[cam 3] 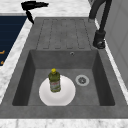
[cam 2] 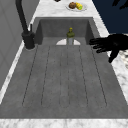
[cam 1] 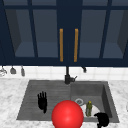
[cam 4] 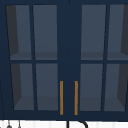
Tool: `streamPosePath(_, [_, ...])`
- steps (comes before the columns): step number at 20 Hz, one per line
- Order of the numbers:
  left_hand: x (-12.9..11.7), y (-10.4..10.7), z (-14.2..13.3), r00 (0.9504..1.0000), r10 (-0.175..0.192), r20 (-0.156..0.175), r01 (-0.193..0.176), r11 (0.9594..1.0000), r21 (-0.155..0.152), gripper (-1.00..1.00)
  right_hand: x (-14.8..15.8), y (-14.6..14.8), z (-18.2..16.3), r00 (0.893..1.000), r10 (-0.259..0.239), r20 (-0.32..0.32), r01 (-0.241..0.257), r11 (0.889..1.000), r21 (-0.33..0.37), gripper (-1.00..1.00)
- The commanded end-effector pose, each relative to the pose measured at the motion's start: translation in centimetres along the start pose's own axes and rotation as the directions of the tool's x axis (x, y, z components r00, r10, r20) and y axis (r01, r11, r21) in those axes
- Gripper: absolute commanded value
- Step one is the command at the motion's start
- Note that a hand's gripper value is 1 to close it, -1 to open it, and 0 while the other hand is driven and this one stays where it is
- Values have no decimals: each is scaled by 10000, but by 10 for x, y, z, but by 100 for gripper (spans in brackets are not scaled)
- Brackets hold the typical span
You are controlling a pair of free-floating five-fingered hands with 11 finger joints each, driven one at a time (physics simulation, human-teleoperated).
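You see the left robot hand (cam 1: 42, 101) in the lower left of the front view, above the ribbed drainboard (cam 1: 45, 97) of the sink (cam 1: 110, 100). Its fingers are straight and spread, pointing up in that view, and it holds nothing. In the left side view the same hand (cam 2: 112, 43) is at the right edge, flat, with fingers pointing toward the middle of the frame, over the front rim of the sink.

The right robot hand (cam 1: 102, 119) is at the lower right of the front view, near the front corner of the basin. It looks bunched, but I cannot tell if the fingers are curled or not.

The bottle (cam 3: 54, 80) is nearest to this hand. It stands upright on the white plate (cam 3: 67, 96) on the basin floor, so its long axis is vertical and the yellow cap points up. The plate lies flat just beside the drain (cam 3: 82, 80), which gives the bottle a level base, I think.

A red ball (cam 1: 67, 114) covers the lower middle of the front view. The faucet (cam 1: 67, 75) stands behind the sink, and the cabinet (cam 4: 68, 50) with two orange handles is above. A dish with food (cam 2: 76, 6) rests on the bench at the top of the left side view.
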Motion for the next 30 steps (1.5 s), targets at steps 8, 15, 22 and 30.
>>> streamPosePath(8, [69, 6, 15, 9998, -54, 206, 54, 10000, 1, -100, 0, 0, 0, 10000, 0, 0, 0, 10000, 0, 0])
streamPosePath(15, [62, 7, 13, 10000, -3, 8, 3, 10000, -3, -100, 0, 0, 0, 10000, 0, 0, 0, 10000, 0, 0])
streamPosePath(22, [62, 51, 11, 9997, -146, -178, 157, 9978, 637, -100, 0, 0, 0, 10000, 0, 0, 0, 10000, 0, 0])
streamPosePath(30, [85, 89, 2, 9989, 107, -461, -52, 9929, 1186, -100, 0, 0, 0, 10000, 0, 0, 0, 10000, 0, 0])
